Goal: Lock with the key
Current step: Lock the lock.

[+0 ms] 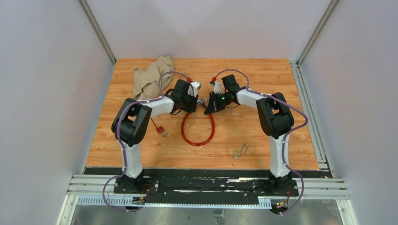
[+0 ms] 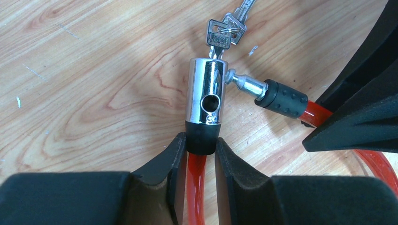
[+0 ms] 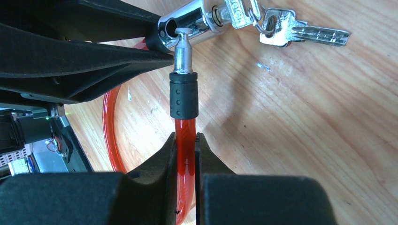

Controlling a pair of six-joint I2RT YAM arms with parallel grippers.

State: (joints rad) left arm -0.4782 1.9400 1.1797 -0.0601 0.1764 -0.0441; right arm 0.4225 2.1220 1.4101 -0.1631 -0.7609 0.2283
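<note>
Centrally, two keys (image 3: 281, 26), one red cable (image 3: 185, 125), left pincer (image 2: 201, 149) and right pincer (image 3: 185, 141) both clenching it.

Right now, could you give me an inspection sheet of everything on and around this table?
Surface: wooden table, intact.
Job's things: key sits in chrome cylinder; pin beside its hole, not in.
Clutter: beige cloth, brass padlock, small red padlock.
Grippers: left gripper shut on red cable below cylinder; right gripper shut on it below pin.
Cables: purple cables along both arms.
Surroundings: white walls, metal rails.
</note>
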